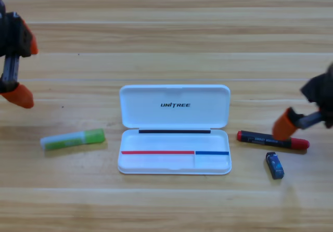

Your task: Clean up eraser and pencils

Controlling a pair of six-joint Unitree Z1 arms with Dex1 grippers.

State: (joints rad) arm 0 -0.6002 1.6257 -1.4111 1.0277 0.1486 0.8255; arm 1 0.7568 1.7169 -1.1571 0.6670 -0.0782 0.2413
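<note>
Wooden table (166,29): open white case (174,130); green pencil (73,139) left; black-red pencil (272,140), small dark eraser (274,165) right. Left gripper (21,71) spread; right gripper (291,123) spread too.

1. Green pencil (73,139) lay flat, nearly horizontal, left of the white case (175,129).
2. Black pencil (272,140) with red ends lay flat right of the case.
3. Dark blue eraser (274,165) lay just below it.
</note>
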